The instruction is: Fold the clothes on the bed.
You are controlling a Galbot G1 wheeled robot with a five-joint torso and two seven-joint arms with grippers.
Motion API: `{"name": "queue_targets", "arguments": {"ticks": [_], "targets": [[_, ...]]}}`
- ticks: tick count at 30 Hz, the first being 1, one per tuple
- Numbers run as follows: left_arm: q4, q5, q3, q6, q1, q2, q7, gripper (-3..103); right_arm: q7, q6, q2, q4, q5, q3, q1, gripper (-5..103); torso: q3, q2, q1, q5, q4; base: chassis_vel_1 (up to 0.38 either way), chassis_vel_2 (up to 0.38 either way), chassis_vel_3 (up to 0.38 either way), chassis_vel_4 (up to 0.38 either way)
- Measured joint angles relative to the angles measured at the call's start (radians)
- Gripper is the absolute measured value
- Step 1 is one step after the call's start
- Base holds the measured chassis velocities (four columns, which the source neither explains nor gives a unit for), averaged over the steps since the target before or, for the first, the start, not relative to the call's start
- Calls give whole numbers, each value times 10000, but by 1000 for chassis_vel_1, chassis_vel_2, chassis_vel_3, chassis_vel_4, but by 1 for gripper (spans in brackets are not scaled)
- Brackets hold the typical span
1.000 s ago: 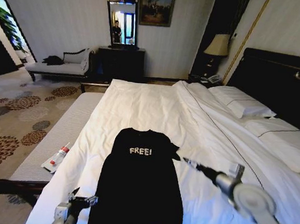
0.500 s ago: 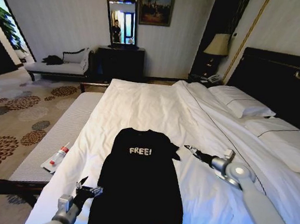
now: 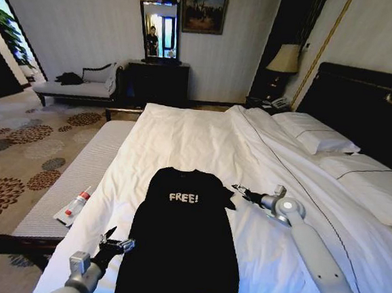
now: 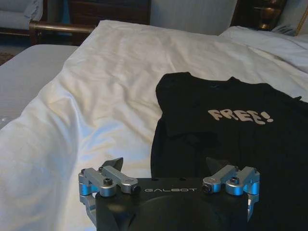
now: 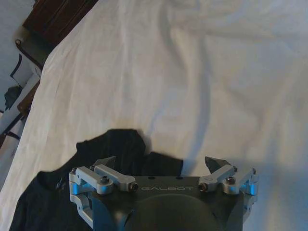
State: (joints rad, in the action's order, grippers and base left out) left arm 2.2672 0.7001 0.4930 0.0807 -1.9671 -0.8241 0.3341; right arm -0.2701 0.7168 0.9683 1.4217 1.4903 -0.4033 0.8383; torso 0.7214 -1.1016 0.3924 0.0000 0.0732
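Note:
The clothes are one black T-shirt [image 3: 183, 235] with white "FREE!" on the chest, lying flat on the bed's white duvet [image 3: 183, 139], collar away from me. My left gripper [image 3: 119, 239] hovers open beside the shirt's lower left edge; in the left wrist view its fingers [image 4: 164, 163] straddle that edge of the shirt [image 4: 231, 134] over the duvet [image 4: 96, 96]. My right gripper [image 3: 237, 189] is open at the tip of the shirt's right sleeve. The right wrist view shows the gripper [image 5: 160, 161] just above that sleeve [image 5: 122, 144] on the duvet [image 5: 192, 72].
White pillows [image 3: 322, 139] lie against the dark headboard [image 3: 369, 99] on the right. A grey bench [image 3: 78, 171] along the bed's left side carries a small bottle [image 3: 76, 205]. Patterned carpet, a chaise [image 3: 78, 86], a dresser with mirror [image 3: 157, 79] and a lamp [image 3: 284, 58] stand beyond.
The right arm has moved forward and down, its gripper still by the right sleeve tip. The left gripper has risen slightly and edged toward the shirt's lower left side.

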Motion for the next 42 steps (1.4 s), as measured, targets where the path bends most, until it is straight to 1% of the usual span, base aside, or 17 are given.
{"name": "queue_targets", "arguments": {"ticks": [4, 8, 9, 15, 18, 19, 23, 25, 28, 29, 30, 31, 33, 37, 40, 41, 42], "targets": [[2, 0, 49, 47, -70, -11, 60, 99, 67, -25, 209, -486, -62, 135, -395, 100, -1, 0, 0, -1, 0, 0, 0, 0, 0], [2, 24, 103, 68, -92, -32, 94, 99, 79, -25, 290, -571, -116, 186, -379, 101, -1, 0, -1, -2, 2, 0, 0, 0, 0], [1, 53, 116, 75, -92, -35, 118, 99, 81, -25, 327, -628, -158, 193, -344, 99, -1, 0, -1, 0, 2, 0, 0, 0, 0], [20, 166, 182, 124, -93, -33, 178, 99, 169, -25, 447, -893, -280, 145, -293, 97, -1, 0, -1, 0, 2, 0, 0, 0, 0], [56, 275, 280, 155, -108, -4, 227, 99, 256, 12, 556, -1158, -316, 8, -375, 85, -1, 0, -2, 0, 2, 0, 0, 0, 0], [56, 275, 280, 155, -108, -4, 227, 99, 256, 12, 556, -1158, -316, 8, -375, 85, -1, 0, -2, 0, 2, 0, 0, 0, 0], [94, 416, 411, 188, -117, 18, 293, 99, 308, 50, 639, -1263, -343, -106, -372, 68, -1, 0, -2, 0, 2, 0, 0, 0, 0], [105, 483, 410, 204, -115, 10, 327, 99, 313, 54, 641, -1264, -341, -106, -356, 68, -1, 0, -2, 0, 1, 0, 0, 0, 0], [129, 649, 376, 270, -61, -28, 412, 99, 314, 64, 645, -1294, -341, -102, -327, 51, -1, 0, -2, 0, 2, 0, 0, 0, 0], [131, 665, 368, 282, -44, -32, 428, 99, 314, 66, 646, -1299, -341, -102, -314, 48, 0, 0, -2, 1, 1, 0, 0, 0, 0], [131, 665, 368, 282, -44, -32, 428, 99, 314, 66, 646, -1299, -341, -102, -314, 48, 0, 0, -2, 1, 1, 0, 0, 0, 0], [136, 680, 364, 292, -28, -32, 443, 99, 314, 70, 646, -1299, -341, -103, -294, 45, -1, 0, -2, 0, 1, 0, 0, 0, 0], [142, 715, 360, 299, -19, -31, 451, 99, 315, 71, 647, -1290, -342, -107, -268, 45, -1, 0, -2, 0, 1, 0, 0, 0, 0], [208, 1117, 322, 393, 81, -56, 575, 99, 311, 72, 677, -1222, -363, -89, -213, 41, -1, 0, -2, 0, 2, 0, 0, 0, 0], [219, 1198, 290, 431, 169, -79, 631, 99, 290, 73, 741, -1236, -389, -58, -219, 33, -1, 0, -2, 0, 1, 0, 0, 0, 0], [219, 1198, 290, 431, 169, -79, 631, 99, 290, 73, 741, -1236, -389, -58, -219, 33, -1, 0, -2, 0, 1, 0, 0, 0, 0], [221, 1217, 290, 432, 177, -76, 634, 99, 285, 73, 754, -1252, -403, -44, -230, 30, -1, 0, -2, 1, 2, 0, 0, 0, 0]]}}
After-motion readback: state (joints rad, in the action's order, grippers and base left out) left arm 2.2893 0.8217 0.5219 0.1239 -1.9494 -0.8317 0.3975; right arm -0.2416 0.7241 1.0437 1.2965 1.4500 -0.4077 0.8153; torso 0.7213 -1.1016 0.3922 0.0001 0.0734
